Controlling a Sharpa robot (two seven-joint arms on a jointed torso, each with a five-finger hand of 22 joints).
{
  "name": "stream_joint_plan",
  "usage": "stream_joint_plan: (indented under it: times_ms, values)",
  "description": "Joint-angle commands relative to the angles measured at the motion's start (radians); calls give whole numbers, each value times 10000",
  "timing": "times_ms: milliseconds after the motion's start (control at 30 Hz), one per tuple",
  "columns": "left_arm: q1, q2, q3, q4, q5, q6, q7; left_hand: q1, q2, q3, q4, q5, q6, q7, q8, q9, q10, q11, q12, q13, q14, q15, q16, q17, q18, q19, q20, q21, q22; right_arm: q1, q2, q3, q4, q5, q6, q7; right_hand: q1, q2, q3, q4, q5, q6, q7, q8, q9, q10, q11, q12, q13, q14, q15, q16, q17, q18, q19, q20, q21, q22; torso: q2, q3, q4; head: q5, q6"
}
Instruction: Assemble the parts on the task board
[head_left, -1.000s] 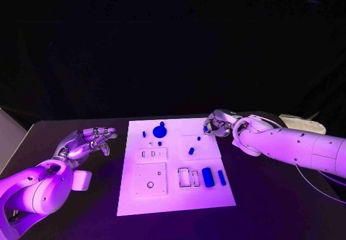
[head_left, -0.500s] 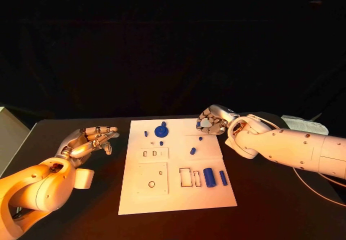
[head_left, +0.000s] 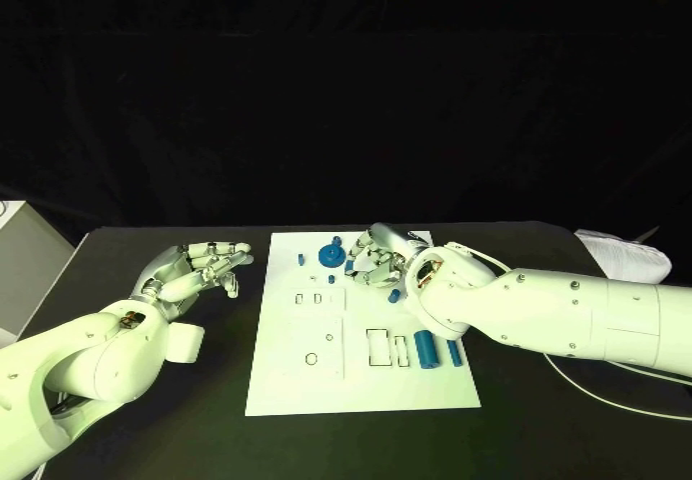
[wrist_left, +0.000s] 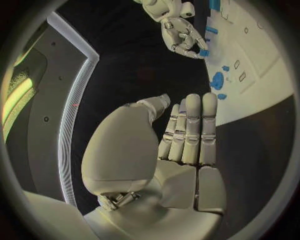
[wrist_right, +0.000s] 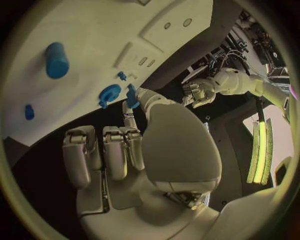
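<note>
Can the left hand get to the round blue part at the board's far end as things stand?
Probably not cleanly. The left hand is off the task board, open over bare table, but the right hand hangs right beside the round blue part, with a small blue piece at its fingertips, crowding that spot.

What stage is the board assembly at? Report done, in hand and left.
Done: nothing clearly; whether the round blue part at the far end is seated cannot be told. In hand: the right hand is over the far end of the task board and seems to pinch a small blue piece. The left hand hovers beside the board, holding nothing. Left: the blue cylinder and smaller blue piece lie loose by empty slots.
</note>
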Motion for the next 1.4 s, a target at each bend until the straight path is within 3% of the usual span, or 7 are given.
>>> stream_joint_plan:
  times_ms: [33, 100, 167, 300, 700, 900, 1400]
  values:
    - [3, 66, 7, 12, -33, 94, -11, -89, 12, 60, -3, -45, -58, 15, 28, 12, -44, 8, 36, 14, 29, 21, 30, -16, 73, 31, 9, 64, 9, -70, 257, -24, 51, -848, 105, -1236, -71, 16, 0, 54, 63, -26, 9, 74, 12, 1029, -61, 21, 2635, 1043, -31, 42, 2634, -68, 1047, -35, 22, 2633, -28, -50, 25, 67, -50]
    - [3, 94, 7, 12, -34, 96, -16, -118, 15, 72, -7, -45, -65, 13, 31, 17, -53, 9, 41, 16, 34, 23, 35, -25, 72, 32, 11, 77, 17, -113, 419, -39, 43, -1000, 136, -1419, -73, 15, -1, 54, 63, -26, 8, 75, 13, 1029, -61, 21, 2635, 1043, -31, 42, 2634, -68, 1047, -35, 22, 2633, -32, -40, 33, 64, -67]
    - [4, 103, 7, 15, -34, 92, -19, -118, 15, 72, -7, -45, -65, 13, 31, 17, -53, 9, 41, 16, 34, 23, 35, -25, 72, 32, 11, 77, 17, -146, 525, -49, 22, -1102, 156, -1521, -79, 11, -3, 55, 66, -24, 8, 79, 15, 1029, -61, 21, 2635, 1043, -30, 42, 2634, -68, 1047, -34, 22, 2633, -28, -55, 29, 75, -85]
    - [4, 114, 7, 19, -34, 85, -23, -118, 15, 72, -7, -45, -65, 13, 31, 17, -53, 9, 41, 16, 34, 23, 35, -25, 72, 32, 11, 77, 17, -248, 745, -71, -36, -1269, 210, -1751, -82, 2, -3, 50, 78, -27, 6, 84, 18, 1029, -62, 21, 2635, 1043, -27, 42, 2634, -68, 1047, -33, 22, 2633, -5, -32, -7, 132, -106]
    - [4, 130, 7, 22, -34, 80, -16, -132, 13, 78, -12, -45, -70, 9, 33, 20, -56, 7, 45, 17, 37, 23, 39, -29, 70, 35, 12, 87, 25, -584, 1145, -97, -138, -1877, 247, -2131, -111, -33, -9, 45, 118, -54, 12, 93, 25, 1029, -59, 21, 2635, 1043, -20, 42, 2634, -68, 1047, -26, 22, 2633, -13, -20, 22, 254, -246]
    - [4, 131, 7, 17, -34, 89, -19, -132, 13, 78, -12, -45, -70, 9, 33, 20, -56, 7, 45, 17, 37, 23, 39, -29, 70, 35, 12, 87, 25, -648, 1235, -99, -167, -2115, 206, -2198, -117, -41, -11, 44, 125, -56, 12, 97, 27, 1029, -58, 21, 2635, 1043, -19, 42, 2634, -68, 1047, -24, 22, 2633, -6, -16, -4, 279, -266]
    - [5, 117, 7, 33, -37, 108, -34, -149, 11, 84, -16, -46, -74, 7, 35, 23, -60, 6, 50, 18, 39, 22, 44, -34, 72, 28, 12, 89, 19, -719, 1421, -111, -320, -2387, 251, -2180, -147, -112, -20, 21, 209, -97, 20, 113, 38, 1029, -52, 21, 2635, 1043, -13, 42, 2634, -68, 1047, -16, 22, 2633, -10, -29, 11, 296, -328]
